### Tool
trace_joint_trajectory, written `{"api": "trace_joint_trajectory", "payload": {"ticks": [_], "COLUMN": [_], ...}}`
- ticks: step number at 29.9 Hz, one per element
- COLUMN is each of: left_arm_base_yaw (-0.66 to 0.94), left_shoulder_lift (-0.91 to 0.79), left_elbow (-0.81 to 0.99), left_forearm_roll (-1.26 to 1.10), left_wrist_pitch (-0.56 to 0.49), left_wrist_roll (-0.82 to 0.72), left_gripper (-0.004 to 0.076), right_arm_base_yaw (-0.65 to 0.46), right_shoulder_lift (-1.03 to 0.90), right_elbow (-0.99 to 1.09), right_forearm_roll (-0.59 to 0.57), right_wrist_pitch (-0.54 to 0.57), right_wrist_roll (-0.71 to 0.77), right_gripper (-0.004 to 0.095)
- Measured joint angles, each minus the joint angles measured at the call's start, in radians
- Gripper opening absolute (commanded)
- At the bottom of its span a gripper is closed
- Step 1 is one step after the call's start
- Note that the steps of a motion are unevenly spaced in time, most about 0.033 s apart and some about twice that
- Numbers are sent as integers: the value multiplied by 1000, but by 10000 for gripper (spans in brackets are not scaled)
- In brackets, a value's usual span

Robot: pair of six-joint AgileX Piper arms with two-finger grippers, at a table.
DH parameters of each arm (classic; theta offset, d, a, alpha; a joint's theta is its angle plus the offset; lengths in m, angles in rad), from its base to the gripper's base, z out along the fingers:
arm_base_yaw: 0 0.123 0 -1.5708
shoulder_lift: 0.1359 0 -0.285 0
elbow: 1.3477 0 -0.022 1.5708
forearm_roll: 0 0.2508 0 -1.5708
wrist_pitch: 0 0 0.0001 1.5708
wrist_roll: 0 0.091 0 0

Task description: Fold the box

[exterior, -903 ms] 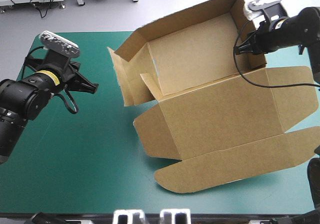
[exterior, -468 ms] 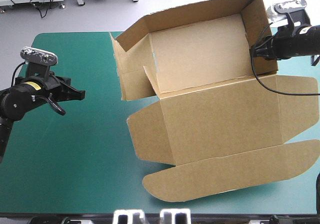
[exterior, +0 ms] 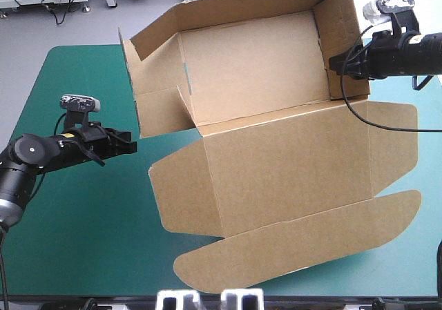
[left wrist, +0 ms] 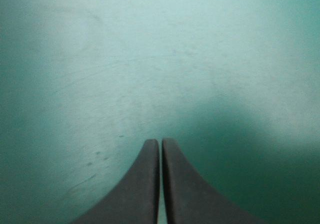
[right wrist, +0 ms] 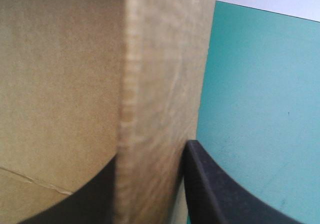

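Two claws, high view: the left claw [exterior: 130, 144] hangs over the bare teal-green cover [exterior: 83, 234] of the counter. It points toward the box and is near its left wall, but apart from it. The right claw [exterior: 334, 63] is at the right wall of the tray.
Box, high view: the brown box [exterior: 276, 165] takes the middle and the right part of the counter. The tray with raised walls is at the far edge. The lid slants down toward the near edge and ends in a long rounded flap.
Left claw, left wrist view: the two black fingers [left wrist: 142, 184] meet in one pointed arch, with nothing between them.
Ahead of it: only the teal-green cover [left wrist: 150, 59].
Right claw, right wrist view: the right claw [right wrist: 150, 156] is partly open, and it holds an upright wall of the box [right wrist: 60, 84] between its fingers.
Beside this wall: the teal-green cover [right wrist: 250, 109] on the outer side and the brown inside of the tray on the other.
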Motion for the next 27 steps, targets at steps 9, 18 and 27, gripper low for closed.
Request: {"api": "trace_joint_trajectory", "payload": {"ticks": [9, 18, 27], "left_arm_base_yaw": [0, 1, 1], "left_shoulder_lift": [18, 23, 26], "left_elbow": [0, 0, -20], "left_forearm_roll": [-494, -610, -712], "left_wrist_pitch": [106, 109, 262], "left_wrist_roll": [363, 446, 534], "left_gripper": [7, 7, 7], "right_arm_base_yaw": [0, 87, 140], "right_shoulder_lift": [0, 0, 0], "right_elbow": [1, 1, 1], "right_forearm_roll": [0, -121, -197], "right_wrist_pitch": [-1, -10, -1], "right_wrist_roll": [-3, 19, 36], "right_gripper": [-20, -20, -20]}}
